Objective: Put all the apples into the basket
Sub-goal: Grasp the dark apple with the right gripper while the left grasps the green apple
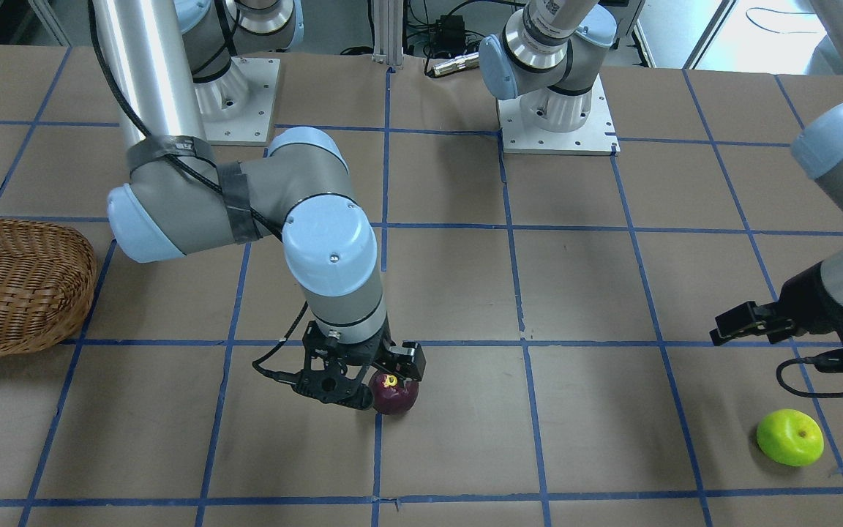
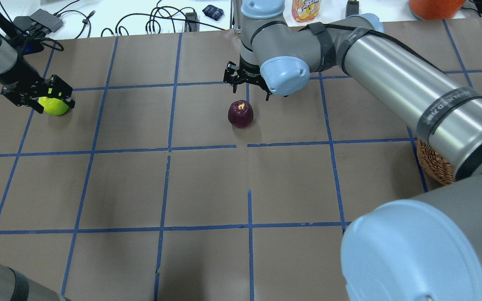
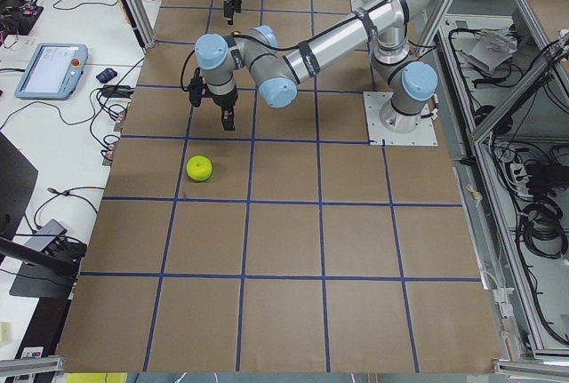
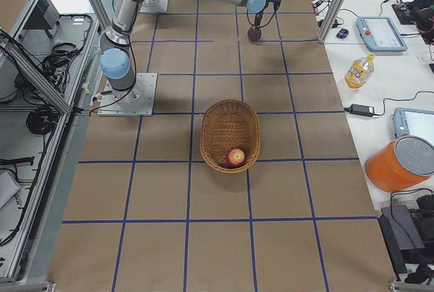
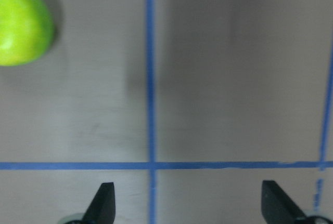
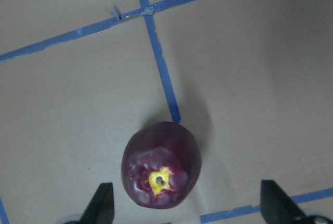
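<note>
At mid-table on the far side, the right end effector point(image 2: 249, 85) hangs spread wide just over the dark purple apple point(image 2: 240, 113). Far left, near the table point(image 2: 207, 188) edge, the left end effector point(image 5: 190, 203), fingers wide apart, hovers by the green apple point(image 2: 55, 106). Well to the right, across open table, the basket point(image 4: 227, 122) holds the red apple point(image 4: 236, 156).

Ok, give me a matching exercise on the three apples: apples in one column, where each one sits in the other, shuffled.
Apples:
1. red apple
2. purple apple
3. green apple

Places:
A. on the table, off to one side of the open left gripper
B. on a blue tape line, under the open right gripper
C. inside the basket

Pairs: 1-C, 2-B, 3-A
</note>
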Controlling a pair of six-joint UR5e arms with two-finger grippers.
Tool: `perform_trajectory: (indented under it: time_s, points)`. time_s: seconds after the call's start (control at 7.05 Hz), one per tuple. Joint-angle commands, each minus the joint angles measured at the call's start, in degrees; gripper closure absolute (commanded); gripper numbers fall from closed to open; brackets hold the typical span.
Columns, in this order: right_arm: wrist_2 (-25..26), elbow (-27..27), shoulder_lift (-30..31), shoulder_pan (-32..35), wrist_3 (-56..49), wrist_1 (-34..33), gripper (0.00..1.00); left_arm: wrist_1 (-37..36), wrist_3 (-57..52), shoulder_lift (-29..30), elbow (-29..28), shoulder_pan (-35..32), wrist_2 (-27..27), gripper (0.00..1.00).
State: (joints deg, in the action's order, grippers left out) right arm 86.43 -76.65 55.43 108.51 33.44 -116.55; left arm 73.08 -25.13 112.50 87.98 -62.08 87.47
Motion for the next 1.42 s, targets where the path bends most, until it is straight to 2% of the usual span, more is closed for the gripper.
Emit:
perform_trajectory:
  time_s: [0.0,0.14,0.43,0.57,0.71,0.85,0.99,1.14,1.28]
  points:
    - [0.32,0.80,-3.82,2.31,0.40,-1.73,0.00,-8.96,-6.49,4.55,-1.40,2.23,6.03,0.00]
    - [0.67,0.71,-5.84,2.75,0.22,-4.62,0.00,-9.27,-6.86,6.92,-3.41,2.58,5.09,0.00]
    - [6.44,-0.16,-7.52,2.93,-0.22,-4.56,0.00,-9.10,-6.52,12.63,-10.00,2.67,2.38,0.00]
    - [6.21,-0.78,-7.79,3.11,-0.22,-4.82,0.13,-9.27,-5.90,15.09,-10.89,2.67,0.01,0.00]
    - [5.51,-0.44,-7.45,2.93,-0.48,-4.56,0.59,-10.06,-4.94,16.85,-11.42,2.49,-1.15,0.00]
    - [5.59,-0.09,-6.57,2.15,-2.39,-3.86,0.88,-11.80,-5.37,18.61,-12.39,2.49,-1.33,0.00]
    - [5.68,-0.87,-3.43,0.14,-3.46,-3.51,0.88,-11.91,-5.63,19.67,-13.35,2.58,-1.16,0.00]
    - [5.59,-1.13,0.86,-4.75,-9.39,2.06,0.88,-12.52,-5.63,20.99,-14.23,2.58,-0.98,0.00]
    - [5.59,-2.09,5.95,-10.37,-17.10,10.04,0.87,-12.96,-5.63,21.70,-14.68,2.58,-1.07,0.13]
